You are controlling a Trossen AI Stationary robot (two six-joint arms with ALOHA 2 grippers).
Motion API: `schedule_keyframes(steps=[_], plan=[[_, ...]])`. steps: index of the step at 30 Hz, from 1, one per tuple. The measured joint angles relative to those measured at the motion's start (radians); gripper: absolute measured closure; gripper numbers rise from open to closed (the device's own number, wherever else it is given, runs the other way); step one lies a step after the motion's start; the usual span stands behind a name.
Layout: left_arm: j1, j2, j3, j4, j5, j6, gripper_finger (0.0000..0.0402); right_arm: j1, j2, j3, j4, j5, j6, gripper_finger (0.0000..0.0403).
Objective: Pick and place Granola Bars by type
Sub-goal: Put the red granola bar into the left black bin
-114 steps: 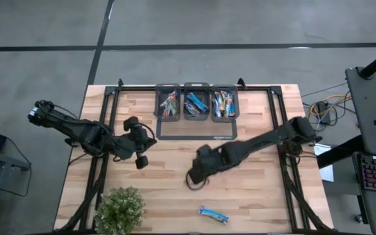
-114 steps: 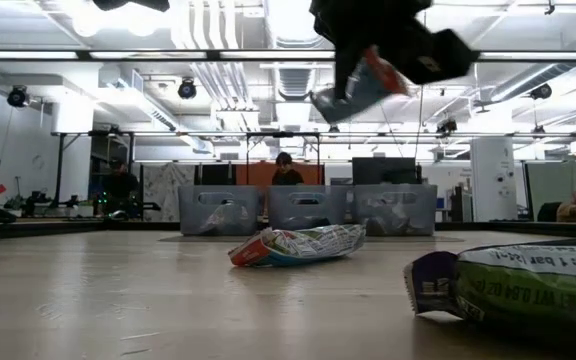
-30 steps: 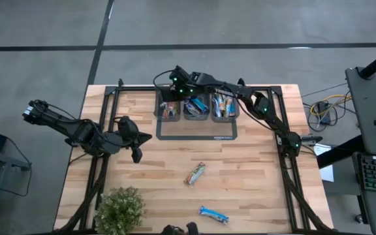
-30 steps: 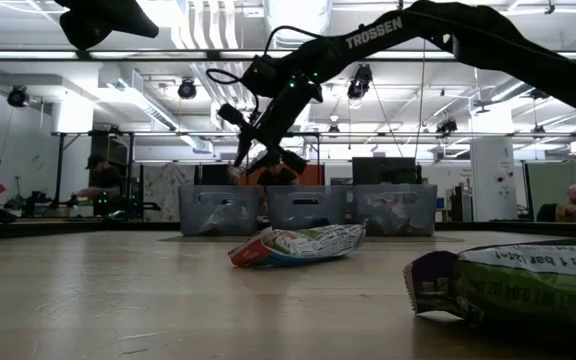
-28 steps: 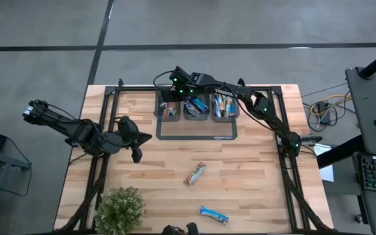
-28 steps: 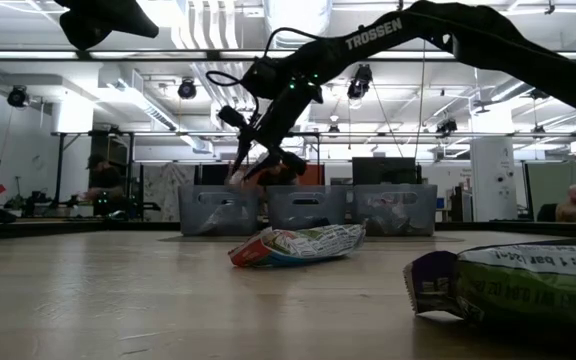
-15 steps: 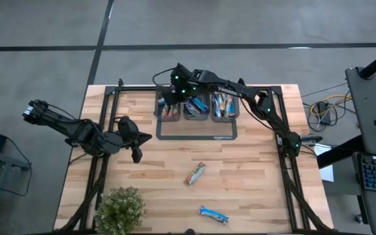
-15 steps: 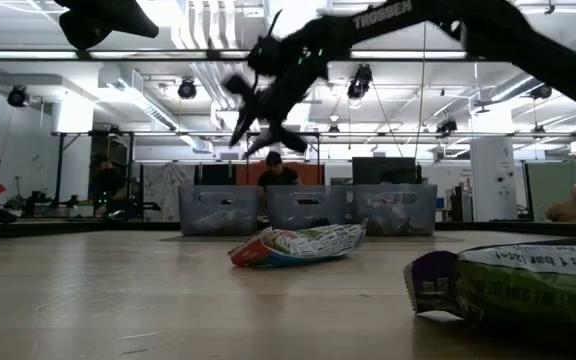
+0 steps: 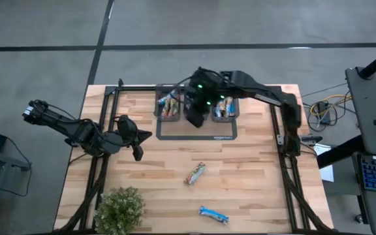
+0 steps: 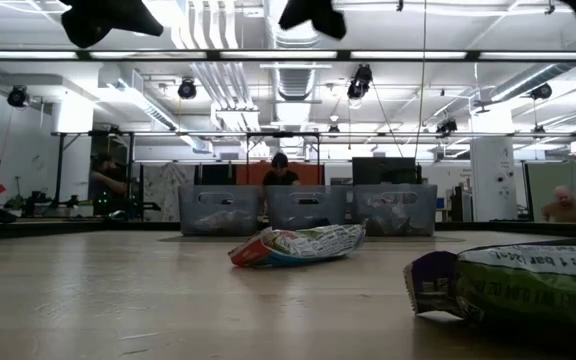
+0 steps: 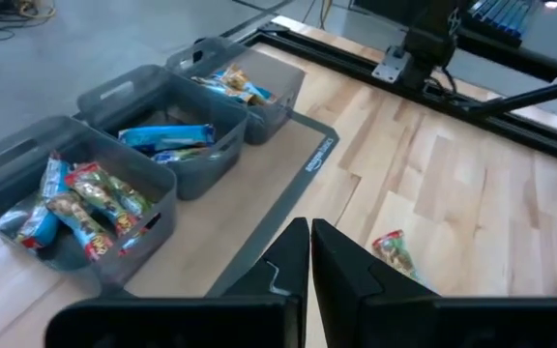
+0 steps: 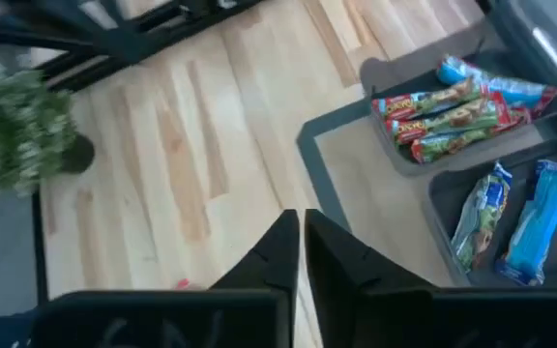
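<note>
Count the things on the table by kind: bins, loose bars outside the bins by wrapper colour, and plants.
Grey bins: 3
Multicoloured loose bar: 1
Blue loose bar: 1
Plant: 1
Total: 6

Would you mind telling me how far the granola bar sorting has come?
Most bars already lie in the three grey bins, grouped by wrapper. Nothing is in hand: the right tool is shut and empty above the middle bin, and the left tool waits shut. Left on the table: a multicoloured bar and a blue bar.
</note>
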Motion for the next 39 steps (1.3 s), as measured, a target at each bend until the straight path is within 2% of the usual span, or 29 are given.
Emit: schedule_keyframes(steps=[3,7,12,18,22,29,35,39], plan=[[0.000,0.009,0.000,0.028,-0.001,0.008,0.0401,0.053,-0.073,-0.043,0.003,0.043,0.006,0.0393],[0.000,0.027,0.000,0.091,-0.006,0.102,0.0401,0.132,-0.170,-0.124,0.007,0.073,0.017,0.0394],[0.000,0.038,0.000,0.252,-0.004,0.137,0.0401,0.243,-0.306,-0.316,0.054,0.159,0.083,0.0394],[0.002,0.038,0.000,0.328,0.060,0.173,0.0401,0.337,-0.482,-0.661,0.369,0.179,0.219,0.0394],[0.006,0.042,0.000,0.371,0.151,0.174,0.0401,0.379,-0.561,-0.877,0.577,0.180,0.297,0.0394],[0.007,0.070,0.000,0.471,0.171,0.157,0.0399,0.463,-0.655,-1.125,0.796,0.197,0.462,0.0394],[0.008,0.120,0.057,0.509,0.187,0.166,0.0348,0.528,-0.736,-1.212,0.846,0.309,0.531,0.0394],[0.011,0.178,0.126,0.498,0.196,0.196,0.0306,0.543,-0.786,-1.243,0.842,0.339,0.536,0.0394]])
